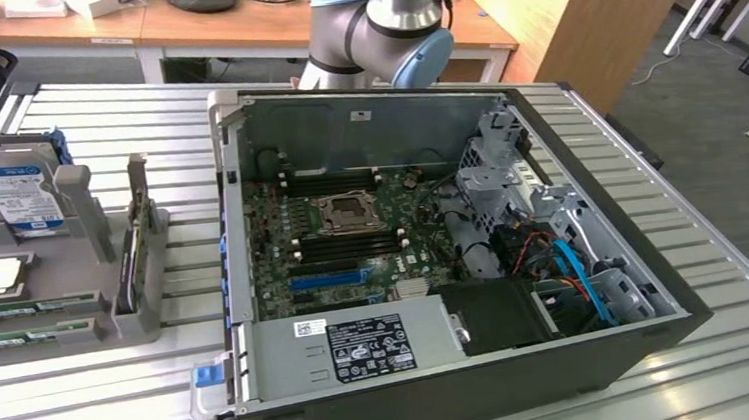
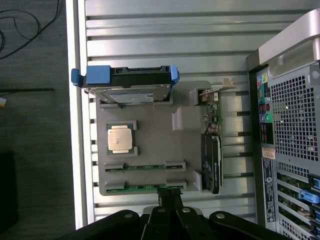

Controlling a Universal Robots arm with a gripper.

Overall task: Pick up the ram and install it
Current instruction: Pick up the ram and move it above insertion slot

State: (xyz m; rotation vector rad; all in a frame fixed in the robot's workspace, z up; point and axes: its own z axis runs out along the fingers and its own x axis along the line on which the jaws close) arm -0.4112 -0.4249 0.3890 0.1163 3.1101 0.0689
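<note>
Pick-up looks barely begun — the ram (image 2: 141, 187) lies seated in a slot at the edge of the grey holder (image 2: 150, 135), and the gripper (image 2: 170, 196), pinched shut with nothing in it, hangs over that same edge. Taking the stick likely calls for opening the gripper and squaring it to the thin edge.

Ram (image 2: 145, 167) mostly hidden in gray holder (image 2: 150, 135), arm (image 1: 387, 18) cropped at edge, label (image 1: 369, 346) print unreadable

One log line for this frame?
hand: shut, empty, above gray holder | ram sticks: both in holder, not picked | PC case: open
</note>
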